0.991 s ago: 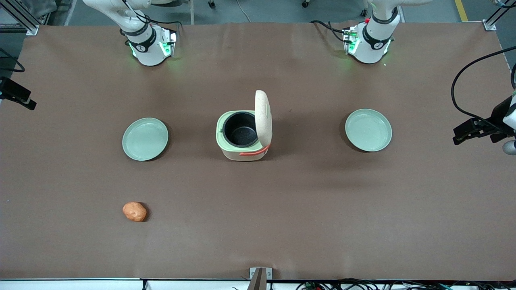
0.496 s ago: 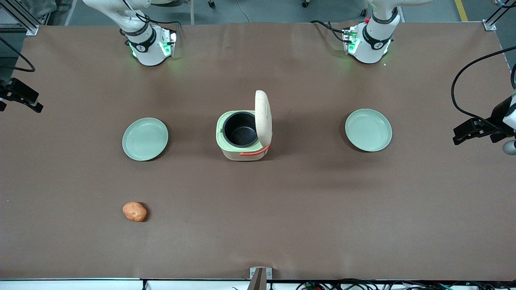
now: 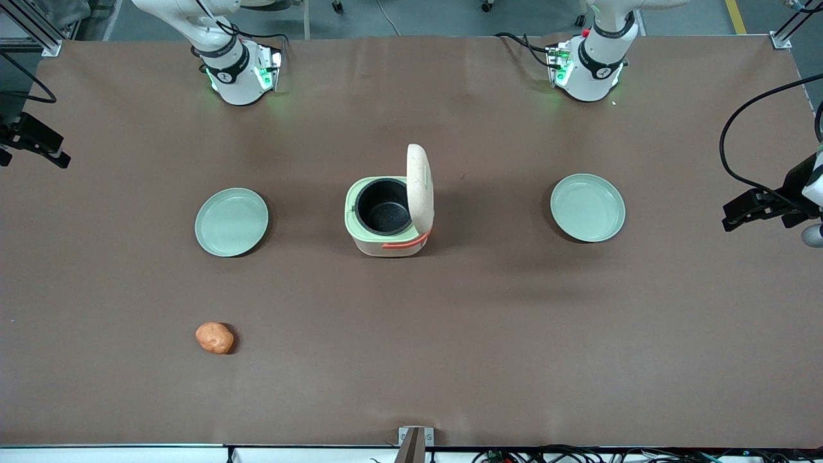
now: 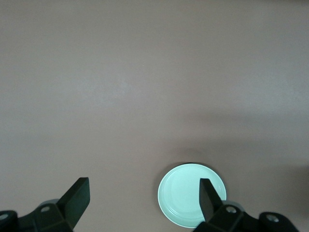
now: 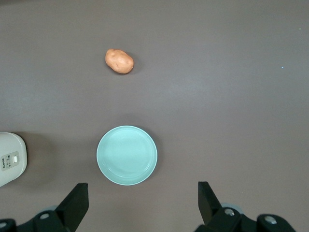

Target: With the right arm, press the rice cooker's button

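Writing on the rice cooker (image 3: 388,215) at table centre is too small to read, its lid raised and its button (image 5: 14,158) on the wall facing the working arm's end, where the gripper (image 5: 140,205) hangs with fingers spread; two green plates (image 3: 231,222) (image 3: 587,207) flank the cooker at 3 and 9 o'clock, one potato (image 3: 215,338) lies nearer the camera.

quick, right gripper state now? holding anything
Gripper: open, holding nothing, high above the pale green plate toward the working arm's end, well away from the rice cooker.
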Tool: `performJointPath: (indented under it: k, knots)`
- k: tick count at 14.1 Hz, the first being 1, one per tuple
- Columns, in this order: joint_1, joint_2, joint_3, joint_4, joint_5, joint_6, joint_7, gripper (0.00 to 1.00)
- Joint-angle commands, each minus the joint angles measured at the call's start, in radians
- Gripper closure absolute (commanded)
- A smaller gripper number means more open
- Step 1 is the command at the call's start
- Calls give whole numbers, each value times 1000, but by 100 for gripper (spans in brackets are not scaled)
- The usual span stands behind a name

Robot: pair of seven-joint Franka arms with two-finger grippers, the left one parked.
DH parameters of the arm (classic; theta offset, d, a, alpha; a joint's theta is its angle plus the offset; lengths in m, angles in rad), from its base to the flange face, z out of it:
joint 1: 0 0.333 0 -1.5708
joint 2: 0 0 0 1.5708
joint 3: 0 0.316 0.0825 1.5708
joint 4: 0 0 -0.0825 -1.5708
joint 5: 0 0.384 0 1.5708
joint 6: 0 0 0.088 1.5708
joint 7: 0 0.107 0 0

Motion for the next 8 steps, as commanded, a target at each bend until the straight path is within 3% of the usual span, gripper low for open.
performJointPath:
  k: [1, 8]
  knots:
    - [-15, -30, 8, -30, -13, -15, -8, 0]
    - [-16, -38, 7, -34, -10, -28, 0, 0]
